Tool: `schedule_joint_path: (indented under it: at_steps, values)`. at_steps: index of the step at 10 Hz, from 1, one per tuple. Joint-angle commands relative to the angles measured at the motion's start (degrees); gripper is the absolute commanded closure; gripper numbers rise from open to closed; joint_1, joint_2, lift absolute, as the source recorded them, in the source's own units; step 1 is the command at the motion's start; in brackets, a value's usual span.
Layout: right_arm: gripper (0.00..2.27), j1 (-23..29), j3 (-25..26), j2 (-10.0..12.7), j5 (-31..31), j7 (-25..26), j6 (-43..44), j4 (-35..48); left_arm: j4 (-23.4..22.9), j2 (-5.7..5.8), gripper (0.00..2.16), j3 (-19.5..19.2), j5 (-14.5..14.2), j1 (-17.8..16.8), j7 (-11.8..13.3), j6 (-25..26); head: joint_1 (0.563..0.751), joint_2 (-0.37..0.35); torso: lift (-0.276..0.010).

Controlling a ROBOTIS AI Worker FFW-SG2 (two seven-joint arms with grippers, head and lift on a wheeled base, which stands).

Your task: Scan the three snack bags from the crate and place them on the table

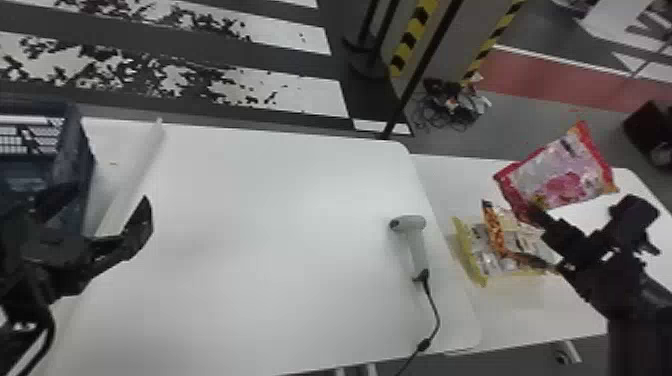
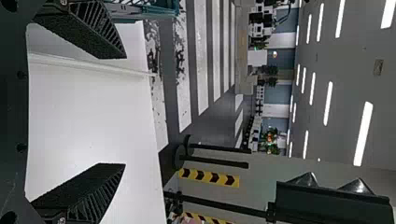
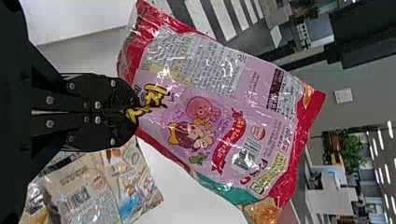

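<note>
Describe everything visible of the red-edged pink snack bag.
The snack bag is shiny, slightly crinkled plastic film, pink in the middle with red ends, a teal patch along one side and an orange corner. Cartoon figures and a barcode are printed on it. The right gripper pinches it near its lower end, so it sticks up at a tilt, beside the other snack bags.

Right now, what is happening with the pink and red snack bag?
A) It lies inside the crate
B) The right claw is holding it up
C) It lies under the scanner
B: the right claw pinches the pink and red bag, lifted clear of the table.
</note>
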State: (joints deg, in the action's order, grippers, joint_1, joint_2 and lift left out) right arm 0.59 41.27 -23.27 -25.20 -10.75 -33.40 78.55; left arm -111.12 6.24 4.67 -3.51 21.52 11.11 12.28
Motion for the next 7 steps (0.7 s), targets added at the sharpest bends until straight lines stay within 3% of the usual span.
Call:
schedule_joint_path:
  at_steps: [1,2,3,4,5,7]
  values:
    - [2.26,-1.91,-0.14,-1.87,0.50,1.17,2.68,-7.80,0.02,0.00,0.04,0.17,0.00,-0.07,0.05,-0.01,0.695,-0.350,-0.062]
    - [2.12,-3.23,-0.58,-2.57,1.21,2.49,3.38,-11.76,0.02,0.00,0.04,0.25,0.00,-0.07,0.05,-0.01,0.695,-0.350,-0.062]
    - [1.72,-3.76,-1.46,-2.93,1.21,4.60,4.61,-13.87,-0.06,0.09,0.04,0.25,0.00,0.02,0.05,-0.01,0.695,-0.350,-0.062]
    - [0.84,-4.46,-1.63,-3.37,1.38,4.78,4.43,-15.89,-0.06,0.09,0.04,0.25,0.00,0.02,0.05,-0.01,0.695,-0.350,-0.062]
    - [0.42,-4.72,-1.72,-3.63,1.38,4.78,4.08,-16.85,-0.15,0.18,0.04,0.34,0.00,0.11,0.05,-0.01,0.695,-0.350,-0.062]
    - [0.09,-4.72,-1.81,-3.54,0.86,6.01,2.50,-16.77,-0.24,0.18,0.04,0.52,0.00,0.37,0.05,-0.01,0.695,-0.350,-0.062]
